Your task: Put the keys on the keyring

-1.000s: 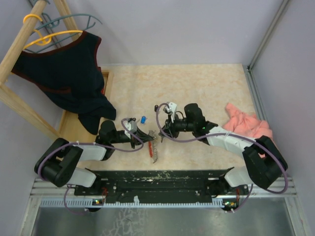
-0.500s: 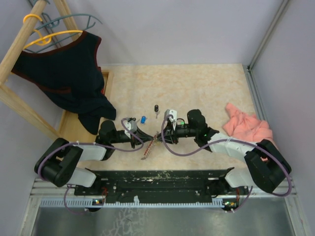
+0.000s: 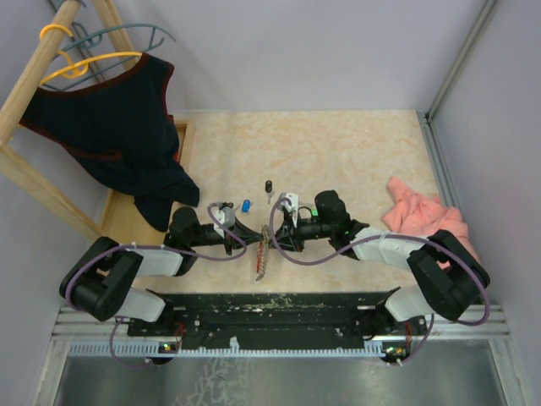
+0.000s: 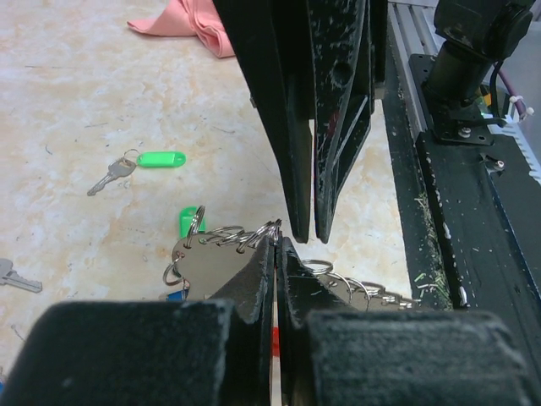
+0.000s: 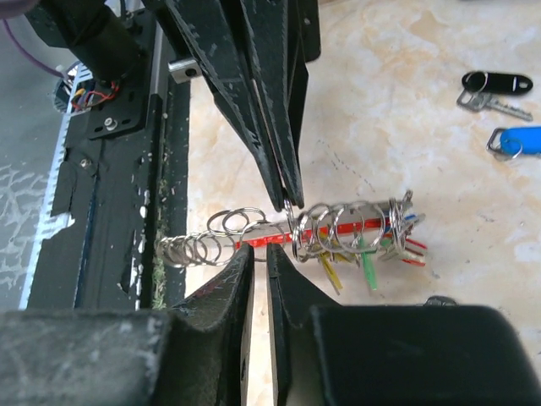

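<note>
Task partly done: keyring (image 5: 338, 227), pinched by left hand (image 4: 276, 245), right hand (image 5: 258, 254) nearly pressed together on it, carries several keys (image 5: 365, 264); black key (image 3: 269, 187), blue key (image 3: 245, 205), green key (image 4: 142, 163) lie loose on desk (image 3: 338, 152).

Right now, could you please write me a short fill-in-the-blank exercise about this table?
1. The left gripper is ____ on the keyring.
2. The cloth beside the right arm is ____.
3. The loose key next to the black key has a ____ tag.
Missing words: shut; pink; blue.
</note>
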Controlling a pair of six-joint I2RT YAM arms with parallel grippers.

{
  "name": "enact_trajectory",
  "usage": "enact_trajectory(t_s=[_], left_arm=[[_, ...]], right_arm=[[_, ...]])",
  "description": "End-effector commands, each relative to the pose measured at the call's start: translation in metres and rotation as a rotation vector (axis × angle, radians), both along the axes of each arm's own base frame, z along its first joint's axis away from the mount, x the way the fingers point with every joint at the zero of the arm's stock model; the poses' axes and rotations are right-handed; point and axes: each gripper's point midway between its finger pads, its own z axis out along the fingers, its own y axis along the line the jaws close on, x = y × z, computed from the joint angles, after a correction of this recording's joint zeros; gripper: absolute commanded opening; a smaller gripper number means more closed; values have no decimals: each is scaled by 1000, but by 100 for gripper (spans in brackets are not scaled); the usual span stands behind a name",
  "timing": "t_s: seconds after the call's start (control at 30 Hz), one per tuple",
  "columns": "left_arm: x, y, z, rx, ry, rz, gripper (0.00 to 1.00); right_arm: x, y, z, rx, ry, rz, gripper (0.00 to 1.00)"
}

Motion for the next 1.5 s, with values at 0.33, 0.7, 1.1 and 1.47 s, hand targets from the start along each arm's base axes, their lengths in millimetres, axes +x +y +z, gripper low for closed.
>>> enact_trajectory(t_s=[0.33,0.7,1.1,1.47], left_arm=[[-5,-2,12,-36,-41,-38,2],[-8,-3,12,-41,-41,-55,2],[-4,-3,11,-35,-36,-41,2],[2,2,13,-29,-45,10,41]], right_arm=[[11,12,13,50,-37,-19,22],[12,18,19,91,-51,3,21],[15,16,26,79,-123,21,0],[38,1,24,-68,-402,-30,0]])
